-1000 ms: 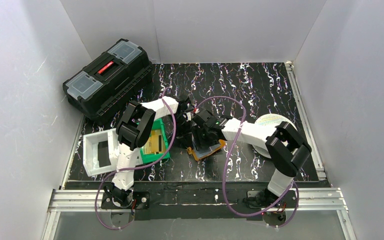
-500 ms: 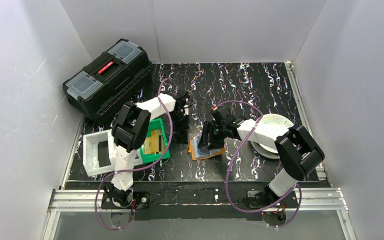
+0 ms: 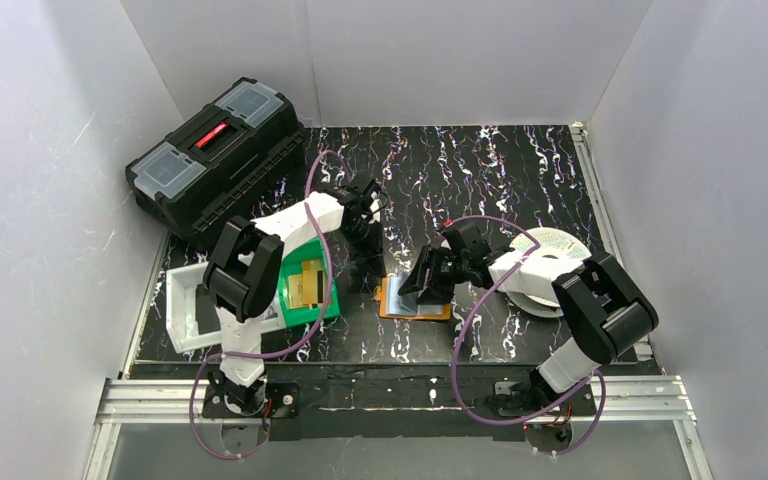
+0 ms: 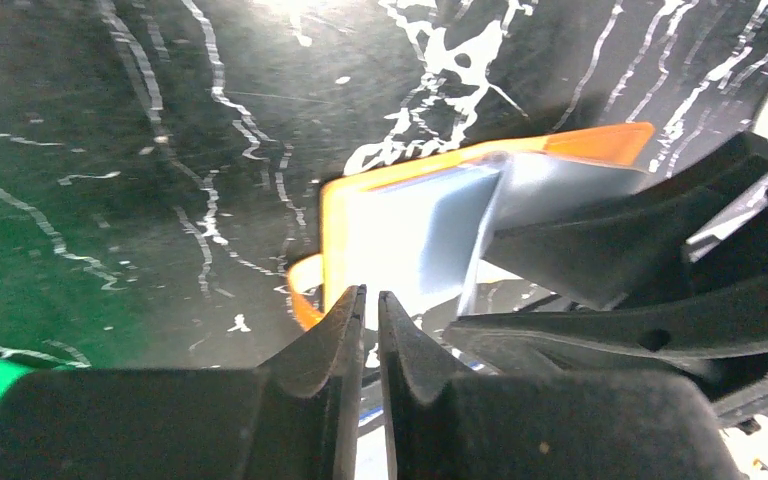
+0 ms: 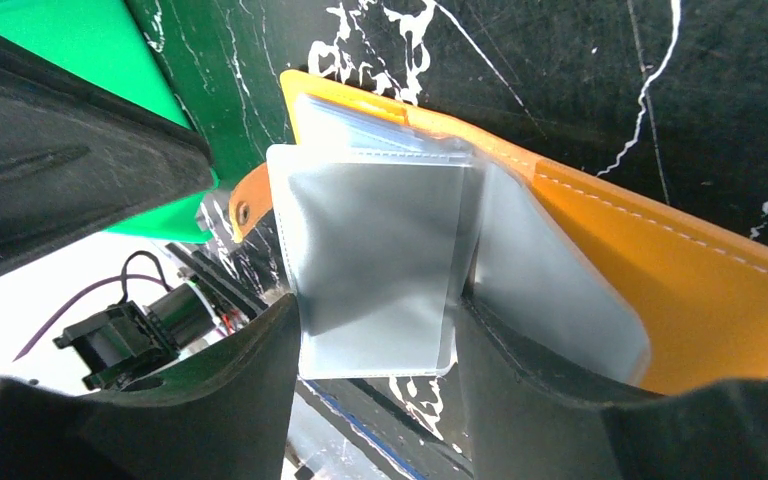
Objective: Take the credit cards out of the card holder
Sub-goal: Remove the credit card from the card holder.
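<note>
The card holder (image 3: pixel 400 300) lies opened flat, inner side up, a little in from the middle of the bench's near edge, with its long axis running along that edge. Its orange cover (image 5: pixel 680 300) rests on the black marbled bench top (image 3: pixel 480 170), and a small snap tab (image 5: pixel 250 205) sticks out of the short end that points toward the left edge. A clear pocket leaf (image 5: pixel 375 250) is lifted off the cover and stands between the fingers of the right gripper (image 3: pixel 418 292), whose jaws are spread wide and straddle the leaf from the far side; whether they press its edges I cannot tell. The left gripper (image 3: pixel 367 272) hangs just beside the holder's left end, tips down, its fingers (image 4: pixel 345 330) drawn almost together with only a thin slit between them and nothing seen in it. Just left of the holder sits a green bin (image 3: pixel 332 300) with a gold-yellow credit card (image 3: pixel 310 282) lying in it. Beyond that, by the left edge near the near-left corner, is a white tray (image 3: pixel 182 290). A black toolbox (image 3: pixel 215 160) fills the far-left corner, and a round patterned disc (image 3: pixel 555 242) lies toward the right edge
</note>
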### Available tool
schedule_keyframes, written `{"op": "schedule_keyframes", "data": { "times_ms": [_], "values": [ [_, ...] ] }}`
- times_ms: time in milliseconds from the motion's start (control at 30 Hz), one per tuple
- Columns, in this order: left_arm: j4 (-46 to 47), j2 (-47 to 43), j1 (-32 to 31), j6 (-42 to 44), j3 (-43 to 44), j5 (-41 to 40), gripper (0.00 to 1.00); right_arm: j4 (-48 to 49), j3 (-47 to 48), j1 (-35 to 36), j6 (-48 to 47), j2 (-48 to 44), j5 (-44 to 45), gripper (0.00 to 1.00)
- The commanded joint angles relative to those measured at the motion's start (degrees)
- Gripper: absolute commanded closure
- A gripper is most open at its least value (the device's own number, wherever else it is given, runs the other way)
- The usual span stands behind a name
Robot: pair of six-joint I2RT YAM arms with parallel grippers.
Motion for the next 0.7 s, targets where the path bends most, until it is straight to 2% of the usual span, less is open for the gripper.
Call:
{"op": "schedule_keyframes", "data": {
  "times_ms": [0, 300, 367, 433, 467, 567, 667],
  "values": [
    [4.2, -1.0, -1.1, -4.8, -1.4, 5.3, 0.9, 6.2, -2.4, -0.8, 2.3, -1.9, -2.6, 0.71],
    [10.1, 4.4, -3.9, -9.2, -2.2, 10.5, 0.93, 8.2, -4.7, -1.4, 1.3, -3.5, -2.2, 0.69],
    [10.7, 4.9, -4.3, -9.8, -2.4, 11.0, 0.94, 7.4, -4.5, -1.4, 0.5, -4.3, -1.8, 0.58],
    [11.5, 5.0, -4.6, -10.2, -3.0, 11.5, 0.95, 6.0, -3.8, -1.4, -0.7, -5.5, -1.1, 0.38],
    [11.8, 5.1, -4.8, -10.4, -3.1, 11.6, 0.95, 5.0, -3.2, -1.4, -1.3, -6.2, -0.7, 0.32],
    [12.3, 4.2, -4.8, -10.6, -3.4, 12.0, 0.97, 1.4, -1.4, -1.4, -2.8, -8.7, 0.7, 0.22],
    [11.9, 3.2, -4.9, -10.3, -2.9, 12.7, 0.97, -3.3, -0.1, -1.4, -3.7, -11.1, 2.0, 0.19]
  ]
}}
